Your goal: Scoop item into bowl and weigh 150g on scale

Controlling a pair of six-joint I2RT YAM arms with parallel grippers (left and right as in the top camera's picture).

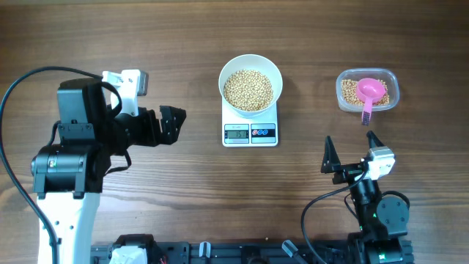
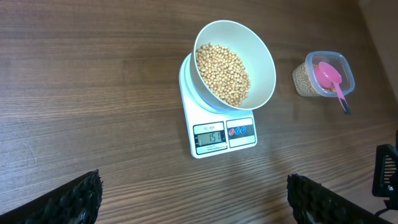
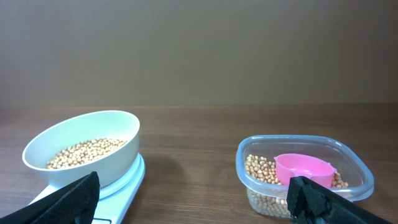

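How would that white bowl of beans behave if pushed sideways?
Likely light for its size, since the beans fill only the lower part of the bowl. Its smooth sides look slippery, so it may slide on the scale rather than tip. If tilted, the loose round beans would probably spill and roll.

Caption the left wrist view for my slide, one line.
White bowl of tan beans on the digital scale, pink scoop resting in the clear tub to the right.

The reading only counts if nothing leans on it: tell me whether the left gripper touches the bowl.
Apart. Overhead view: bare wood separates the open left gripper from the bowl on the scale.
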